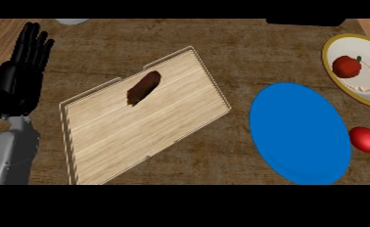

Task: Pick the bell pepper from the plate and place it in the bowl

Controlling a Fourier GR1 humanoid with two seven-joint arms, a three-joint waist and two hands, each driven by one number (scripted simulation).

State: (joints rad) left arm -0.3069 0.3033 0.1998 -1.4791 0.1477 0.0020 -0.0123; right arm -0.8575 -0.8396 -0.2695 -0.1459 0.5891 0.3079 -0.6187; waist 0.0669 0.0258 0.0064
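1. Your wooden tray point(123, 138) lies tilted across the counter point(239, 40), with a dark brown item point(144, 88) on its upper part.
2. The blue plate point(298, 133) sits bare at right.
3. Your left hand point(22, 69) rests at the left edge, fingers straight, holding nothing.
4. The bowl point(334, 74) at the upper right holds the red bell pepper point(347, 66).
5. A red object point(360, 139) lies just beside the plate's right rim.

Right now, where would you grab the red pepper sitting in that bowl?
Probably round the body of the red pepper, from above: the bowl walls off its sides, and its green stem looks too thin to hold.
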